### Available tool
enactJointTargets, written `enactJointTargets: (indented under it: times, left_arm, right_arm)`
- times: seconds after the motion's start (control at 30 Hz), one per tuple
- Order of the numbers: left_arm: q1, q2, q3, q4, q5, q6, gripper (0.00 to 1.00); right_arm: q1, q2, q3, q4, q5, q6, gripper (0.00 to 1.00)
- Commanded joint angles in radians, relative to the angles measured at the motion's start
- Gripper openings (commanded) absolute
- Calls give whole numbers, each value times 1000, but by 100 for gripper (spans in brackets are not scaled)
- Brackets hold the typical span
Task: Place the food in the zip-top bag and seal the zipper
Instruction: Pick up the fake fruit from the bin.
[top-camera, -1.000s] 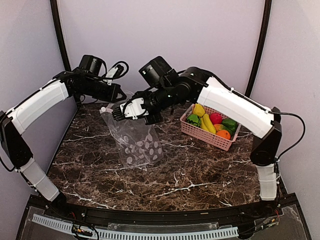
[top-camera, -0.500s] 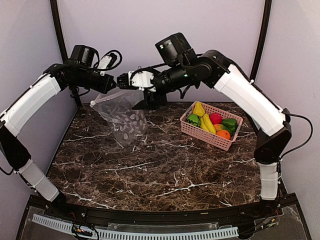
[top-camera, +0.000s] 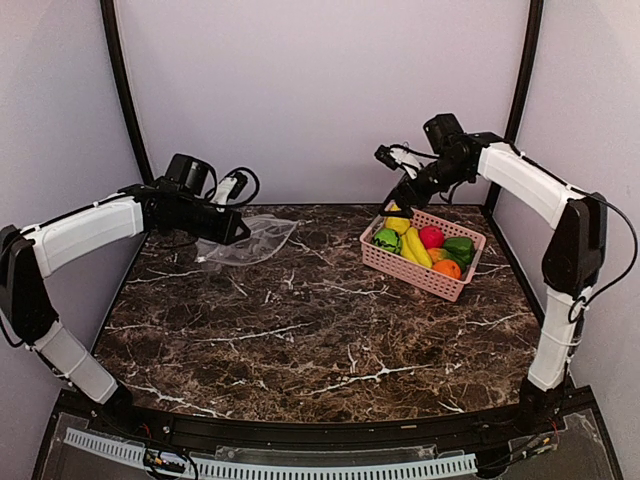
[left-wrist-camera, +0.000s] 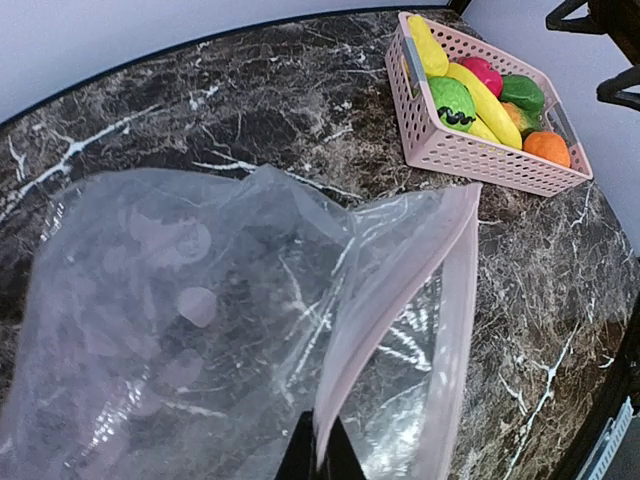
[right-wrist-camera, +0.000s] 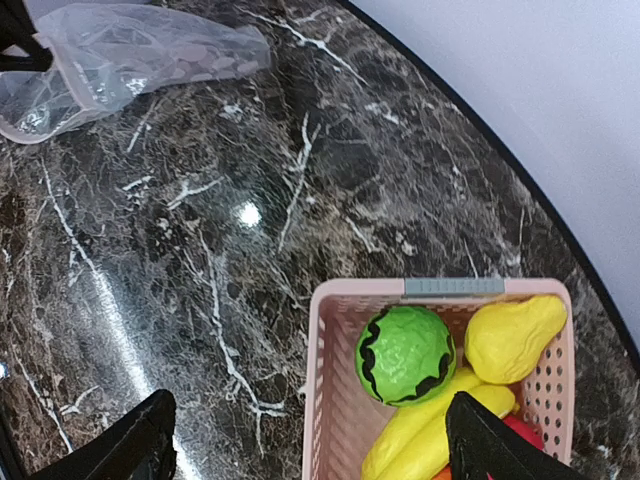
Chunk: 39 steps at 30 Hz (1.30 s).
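The left end effector (left-wrist-camera: 318, 452) is clamped on the pinkish zipper (left-wrist-camera: 455, 300) edge of the zip-top bag (top-camera: 250, 238), which slumps on the tabletop (top-camera: 300, 340) at far left (its mouth gaping). The right end effector (right-wrist-camera: 307, 400) hovers, fingers spread wide, over the pink basket (top-camera: 410, 270) at far right, where the food (top-camera: 425, 243) lies.

Dark marble table (top-camera: 330, 330), pale lilac walls (top-camera: 320, 90)

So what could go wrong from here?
The left claw pinches the clear polka-dotted plastic zip-top bag at one spot on its pale pink zipper strip; the mouth lies slack, so a drop may miss. The open right claw hangs over the rim of the pink slotted plastic basket; it may catch there, or the glossy green round toy may slip.
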Motion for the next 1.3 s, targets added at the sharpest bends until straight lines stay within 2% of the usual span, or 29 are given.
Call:
enactJointTargets:
  times: [0.0, 0.2, 0.43, 0.67, 0.93, 1.27]
  left_arm:
    - [0, -17, -35, 181, 97, -142, 1]
    - [0, 10, -23, 211, 112, -176, 1]
    - [0, -27, -54, 271, 121, -243, 1]
    - [0, -4, -73, 331, 218, -335, 1]
    - [0, 7, -69, 338, 224, -338, 1]
    - [-1, -4, -75, 343, 221, -352, 1]
  right_arm:
    - [-24, 34, -59, 75, 23, 149, 89]
    - [-57, 147, -26, 64, 1, 215, 75]
    - [-85, 258, 22, 58, 27, 265, 69]
    - [-87, 312, 33, 57, 42, 299, 72]
    - [-87, 366, 90, 59, 83, 335, 78]
    - [-75, 438, 138, 31, 132, 347, 80]
